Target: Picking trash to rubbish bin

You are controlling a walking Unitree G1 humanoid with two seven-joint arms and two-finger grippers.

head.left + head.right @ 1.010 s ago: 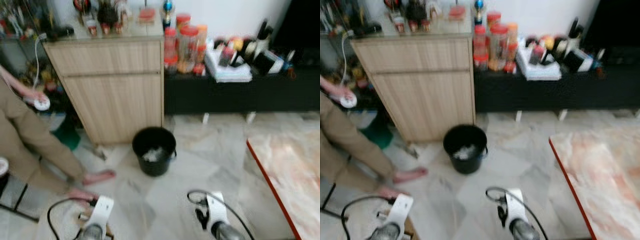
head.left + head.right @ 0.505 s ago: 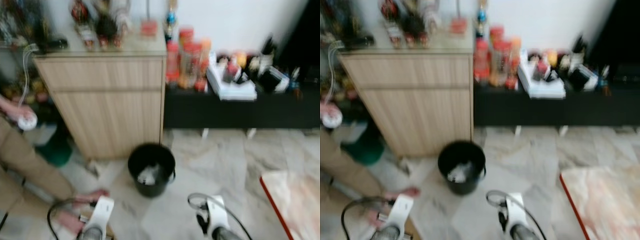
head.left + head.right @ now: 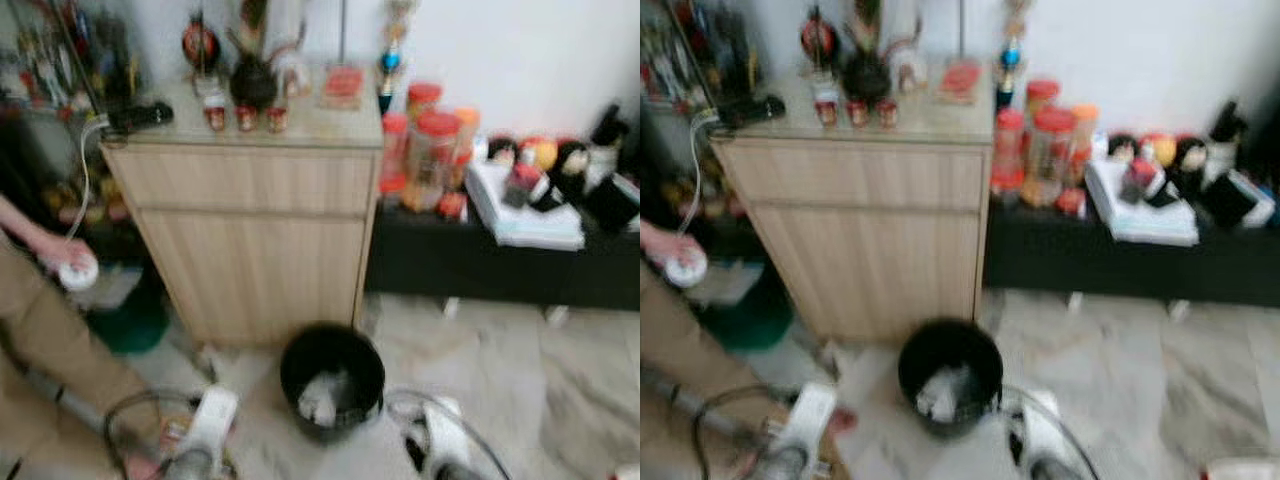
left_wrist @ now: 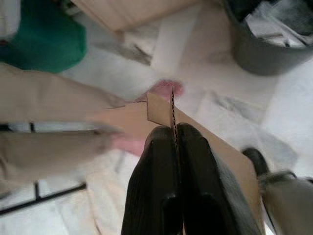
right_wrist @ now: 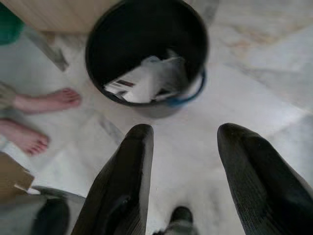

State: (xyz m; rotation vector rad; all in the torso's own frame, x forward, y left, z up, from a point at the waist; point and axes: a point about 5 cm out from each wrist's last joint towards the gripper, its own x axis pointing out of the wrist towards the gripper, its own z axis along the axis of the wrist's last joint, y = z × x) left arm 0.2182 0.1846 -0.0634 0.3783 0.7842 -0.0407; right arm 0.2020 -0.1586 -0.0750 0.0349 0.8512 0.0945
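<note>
A black rubbish bin (image 3: pixel 332 378) with white paper in it stands on the marble floor before the wooden cabinet (image 3: pixel 250 230); the bin (image 5: pixel 146 54) lies just ahead of my right gripper. My left gripper (image 4: pixel 176 139) is shut on a flat piece of brown cardboard (image 4: pixel 215 152), held low at my left, with the bin (image 4: pixel 266 34) off to one side. My right gripper (image 5: pixel 186 142) is open and holds nothing, low over the floor. Both wrists (image 3: pixel 205 435) show at the bottom edge of the eye views.
A person in tan trousers (image 3: pixel 50 350) stands at my left, bare feet (image 5: pixel 46 100) on the floor close to the bin, a hand holding a white object (image 3: pixel 75 272). A low black shelf (image 3: pixel 500 260) with jars and boxes runs along the wall at right. A green object (image 3: pixel 130 320) sits beside the cabinet.
The camera has moved forward and tilted up: the bin and cabinet are closer, and the red-edged table at the right has nearly left the picture. The views are blurred.
</note>
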